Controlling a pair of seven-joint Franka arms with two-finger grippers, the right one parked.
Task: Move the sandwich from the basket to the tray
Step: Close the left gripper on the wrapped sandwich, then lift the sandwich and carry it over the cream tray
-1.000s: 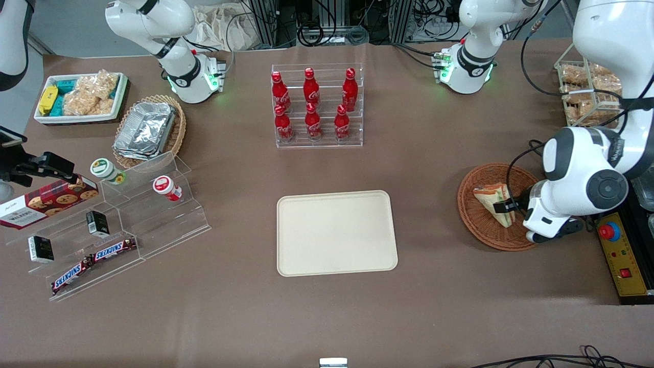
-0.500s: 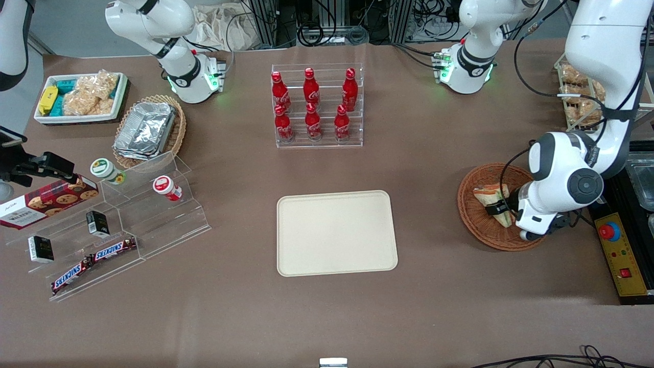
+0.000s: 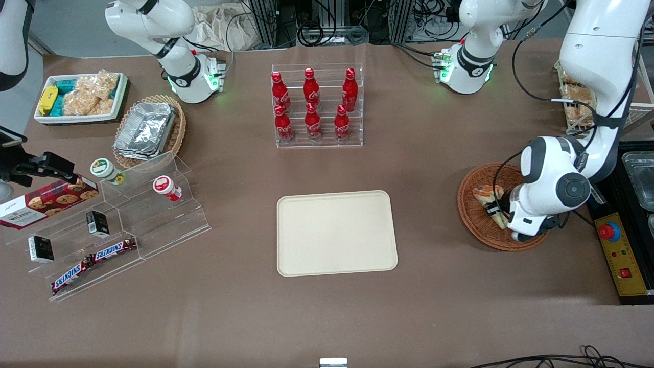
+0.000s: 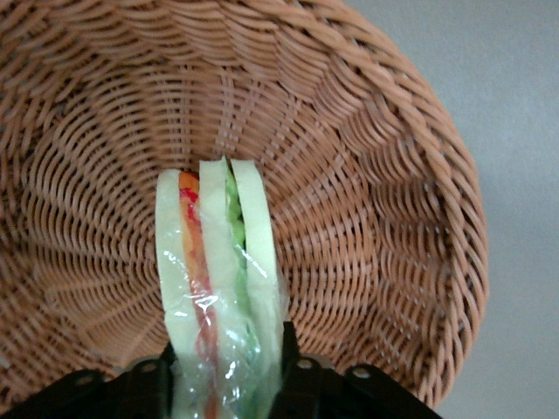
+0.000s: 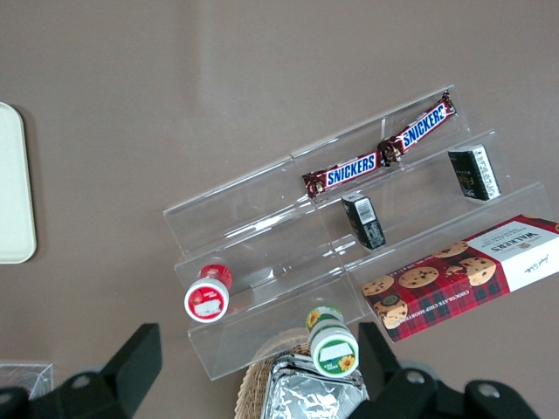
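The sandwich (image 3: pixel 487 196) is a wrapped white-bread wedge with red-orange and green filling, standing on edge in the reddish-brown wicker basket (image 3: pixel 472 227) toward the working arm's end of the table. My left gripper (image 3: pixel 494 209) is down inside the basket, shut on the sandwich. In the left wrist view the black fingers (image 4: pixel 295 377) press the wrap on both sides of the sandwich (image 4: pixel 218 271), with the gripper (image 4: pixel 225 384) over the basket floor (image 4: pixel 376 175). The cream-beige tray (image 3: pixel 337 232) lies flat mid-table, apart from the basket; its edge also shows in the right wrist view (image 5: pixel 13 183).
A clear rack of red cola bottles (image 3: pixel 317 105) stands farther from the front camera than the tray. A yellow control box (image 3: pixel 621 255) lies beside the basket. A clear stepped shelf with snacks (image 3: pixel 117 220), a tan foil-container basket (image 3: pixel 148 130) and a white snack bin (image 3: pixel 79 97) lie toward the parked arm's end.
The left arm's wrist has shifted toward the tray side over the basket, and the gripper with the sandwich has moved a little that way within the basket.
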